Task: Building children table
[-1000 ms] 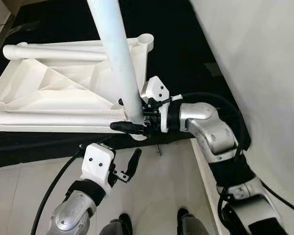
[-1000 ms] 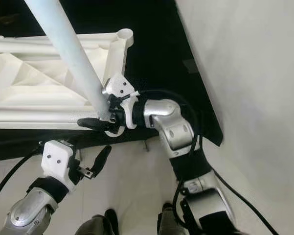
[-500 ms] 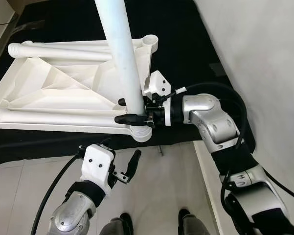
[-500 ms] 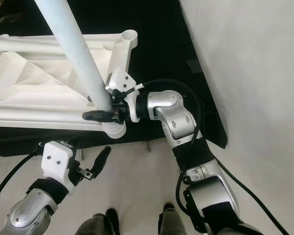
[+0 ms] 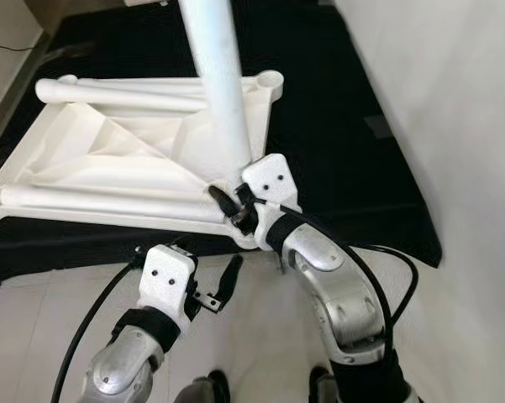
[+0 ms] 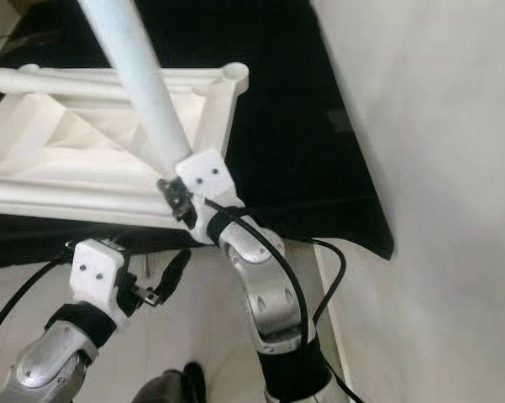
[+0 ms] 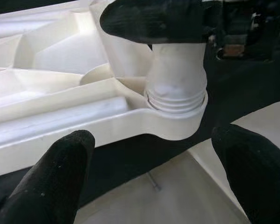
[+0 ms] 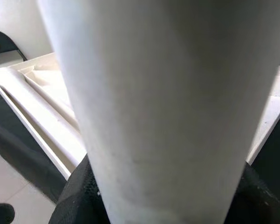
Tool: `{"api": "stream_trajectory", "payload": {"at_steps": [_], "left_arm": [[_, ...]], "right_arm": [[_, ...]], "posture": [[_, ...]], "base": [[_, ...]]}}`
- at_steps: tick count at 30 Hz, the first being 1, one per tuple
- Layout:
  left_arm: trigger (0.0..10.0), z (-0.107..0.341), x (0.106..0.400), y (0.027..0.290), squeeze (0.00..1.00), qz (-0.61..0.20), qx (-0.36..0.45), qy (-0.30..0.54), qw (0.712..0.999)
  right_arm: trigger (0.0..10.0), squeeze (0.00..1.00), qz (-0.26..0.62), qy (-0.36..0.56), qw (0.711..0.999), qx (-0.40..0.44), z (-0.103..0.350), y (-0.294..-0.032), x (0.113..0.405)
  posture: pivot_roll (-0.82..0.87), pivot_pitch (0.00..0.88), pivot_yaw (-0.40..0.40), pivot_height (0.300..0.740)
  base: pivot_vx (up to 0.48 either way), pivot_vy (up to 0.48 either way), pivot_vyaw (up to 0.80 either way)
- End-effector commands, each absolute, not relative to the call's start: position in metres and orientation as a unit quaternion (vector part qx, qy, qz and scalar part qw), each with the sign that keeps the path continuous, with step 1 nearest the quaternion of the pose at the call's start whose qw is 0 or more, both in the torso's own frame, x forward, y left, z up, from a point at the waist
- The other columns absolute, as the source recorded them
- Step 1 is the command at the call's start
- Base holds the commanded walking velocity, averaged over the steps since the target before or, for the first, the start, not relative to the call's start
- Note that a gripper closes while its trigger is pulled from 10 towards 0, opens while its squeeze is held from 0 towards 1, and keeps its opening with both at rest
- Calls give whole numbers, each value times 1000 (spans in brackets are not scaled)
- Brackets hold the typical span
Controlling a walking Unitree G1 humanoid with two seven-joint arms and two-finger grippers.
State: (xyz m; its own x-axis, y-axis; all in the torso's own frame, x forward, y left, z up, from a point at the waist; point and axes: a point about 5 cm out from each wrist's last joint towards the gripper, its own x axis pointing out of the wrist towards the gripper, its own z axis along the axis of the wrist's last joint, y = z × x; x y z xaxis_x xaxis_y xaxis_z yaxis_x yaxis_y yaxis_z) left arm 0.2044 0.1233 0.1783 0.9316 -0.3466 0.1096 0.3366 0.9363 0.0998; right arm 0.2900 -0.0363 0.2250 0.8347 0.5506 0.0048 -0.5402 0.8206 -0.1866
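Observation:
The white table top [image 5: 109, 168] lies upside down on a black mat. One white table leg [image 5: 223, 84] stands upright in the near corner socket [image 7: 177, 112], its threaded end showing at the rim. My right gripper [image 5: 231, 206] is shut on the base of that leg, and one of its black fingers [image 7: 153, 21] wraps the leg just above the socket. My left gripper [image 5: 212, 270] hangs open below the table's near edge, over the floor, holding nothing. Two more legs [image 5: 126, 96] lie flat along the underside.
The black mat [image 5: 344, 168] reaches right to a white wall [image 5: 470, 126]. Pale tiled floor [image 5: 50, 319] lies in front of the mat. A second corner socket [image 5: 270, 81] stands open at the far right corner. A black cable [image 5: 84, 336] trails from my left arm.
My right arm has swung from the right side round to the near side of the leg, still gripping its base. The camera shifted a little. The left gripper has stayed put.

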Motion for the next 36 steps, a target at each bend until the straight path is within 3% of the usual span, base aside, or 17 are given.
{"api": "stream_trajectory", "payload": {"at_steps": [1,3,4,6,7,8,12,15,19,20,21,24,30,31,36], "left_arm": [[10000,174,203,125,0,-170,45,-52,983],[10000,174,203,125,0,-169,45,-53,983],[10000,175,203,126,0,-167,45,-53,983],[10000,175,203,126,0,-167,45,-53,984],[10000,175,203,126,0,-167,44,-54,984],[10000,175,203,126,0,-167,44,-54,984],[10000,175,204,126,0,-167,43,-54,983],[10000,175,204,125,0,-167,43,-55,984],[10000,175,204,125,0,-166,43,-55,984],[10000,176,204,126,0,-166,43,-55,984],[10000,176,204,126,0,-166,43,-55,984],[10000,176,203,126,0,-166,43,-54,984],[10000,176,203,126,0,-167,43,-53,983],[10000,175,203,126,0,-168,43,-53,983],[10000,174,202,125,0,-170,43,-50,983]], "right_arm": [[0,0,278,61,957,-63,193,-35,304],[0,0,275,57,958,-63,196,-37,307],[3176,0,276,51,958,-63,198,-39,310],[3176,0,274,47,959,-61,200,-39,311],[10000,0,292,35,955,-50,205,-38,312],[10000,1000,317,14,948,-31,214,-34,309],[10000,1000,361,-2,932,-18,222,-29,307],[10000,1000,484,-45,873,-38,242,-33,315],[10000,1000,501,-51,863,-49,246,-35,318],[10000,0,547,-59,831,-84,250,-39,323],[10000,0,578,-61,808,-97,254,-40,323],[10000,0,610,-62,783,-107,257,-42,324],[10000,0,635,-63,761,-117,264,-44,328],[0,0,645,-65,752,-119,268,-47,332],[0,0,669,-61,729,-127,271,-52,335]], "posture": [[6,322,92,740],[6,322,92,740],[6,323,92,740],[6,324,92,740],[5,326,91,740],[5,326,91,740],[5,327,91,740],[13,331,91,740],[13,331,91,740],[21,335,92,740],[25,336,95,740],[26,336,96,740],[28,339,100,740],[28,338,102,740],[26,330,106,740]], "base": [[0,0,0],[0,0,0],[0,0,0],[0,0,0],[0,0,0],[0,0,0],[0,0,0],[0,0,0],[0,0,0],[0,0,0],[0,0,0],[0,0,0],[0,0,0],[0,0,0],[0,0,0]]}}
